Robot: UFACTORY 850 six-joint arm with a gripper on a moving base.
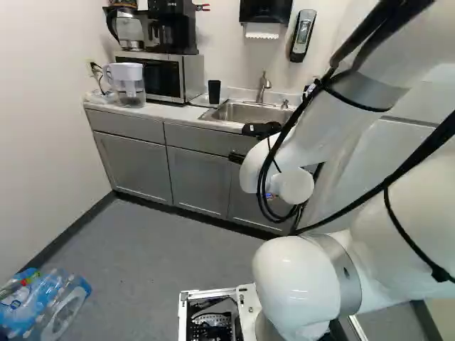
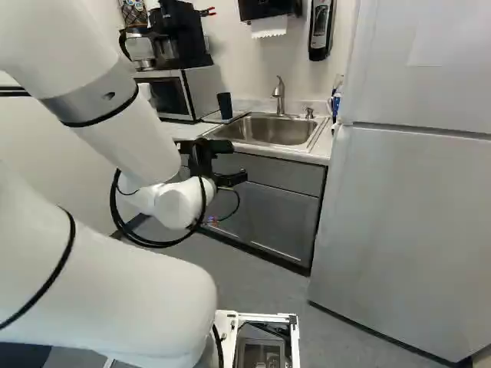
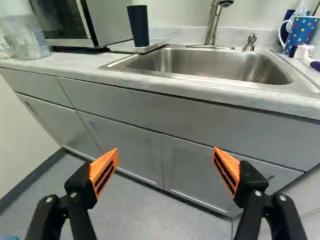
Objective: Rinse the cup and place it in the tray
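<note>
Gripper: my gripper (image 3: 165, 167) hangs w/ fingers spread wide, nothing between the orange pads (image 3: 103, 167); it sits below counter height, facing the cabinet doors (image 3: 145, 150).
Cup: dark tall cup (image 3: 138, 25) stands upright on a flat grey tray (image 3: 137, 47), ahead of my gripper, up and off to the left-finger side, at the far-left corner of the sink (image 3: 215, 62).
Cup vs tray: cup already stands on that tray, so the scene fits both an unrinsed cup waiting and a rinsed cup set down; can't tell which, no water visible.
Long axis: vertical, cup's mouth up; my fingers open across it horizontally, so a side grip would suit that axis if a grip is wanted.
Key relation: cup is above my fingertips and well apart, beyond the counter edge (image 3: 165, 87); any reach must rise over that edge before going fwd.
Faucet: faucet (image 3: 216, 17) rises behind the basin, on the right-finger side of the cup.
Other cup: dotted blue mug (image 3: 301, 31) far off on the right-finger side, by the counter's end; I judge it's not the task's cup, not certain.
Arm: only one arm here, so no choice of nearer hand.
</note>
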